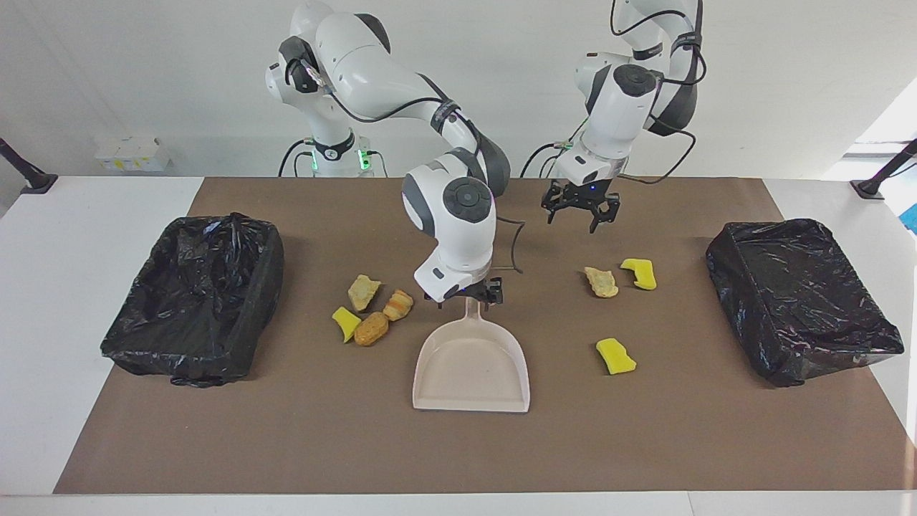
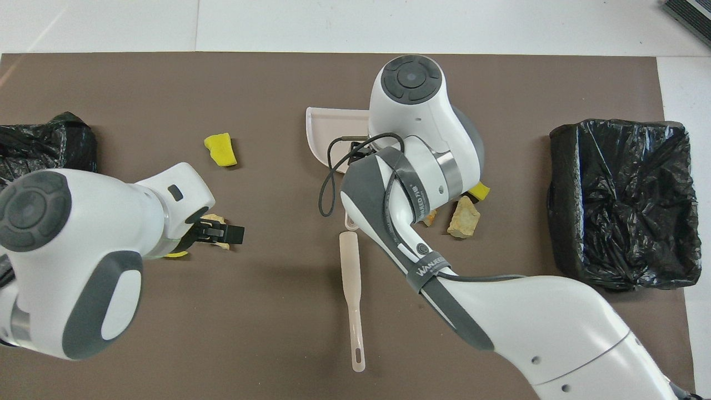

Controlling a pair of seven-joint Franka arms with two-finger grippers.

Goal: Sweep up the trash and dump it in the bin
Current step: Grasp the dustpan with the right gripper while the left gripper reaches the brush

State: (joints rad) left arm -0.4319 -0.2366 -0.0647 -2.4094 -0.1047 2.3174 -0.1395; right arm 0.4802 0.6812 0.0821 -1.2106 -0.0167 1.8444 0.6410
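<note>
**Beige dustpan sitting mid-mat with both arms out over the table**

Beige plastic is the landmark: the dustpan [image 1: 471,365] is lying flat in the middle of the brown mat [image 1: 458,444], its handle pointing toward the robots. The right gripper [image 1: 481,295] is hanging low, directly over that handle, fingers spread and closing on nothing. The left gripper [image 1: 579,209] is hovering near a pale chunk, toward the left arm's end from the dustpan, its fingers likewise standing apart and carrying nothing.

The trash is lying in two groups on either side of the dustpan. Toward the right arm's end, just beside the pan, four pieces are huddling together: a pale crumbly chunk [image 1: 363,292], a striped bread lump [image 1: 398,304], a brown bread lump [image 1: 371,329] and a yellow sponge scrap [image 1: 346,323]. Toward the left arm's end, a pale chunk [image 1: 601,282] and a yellow sponge piece [image 1: 640,273] are lying close together, with another yellow sponge [image 1: 616,356] farther from the robots.

A slim beige brush handle [image 2: 352,297] is lying in line with the dustpan's handle, nearer to the robots. Black-lined bins are sitting at the ends of the mat, well apart from the dustpan: one bin [image 1: 192,297] at the right arm's end, the other bin [image 1: 801,297] at the left arm's.
</note>
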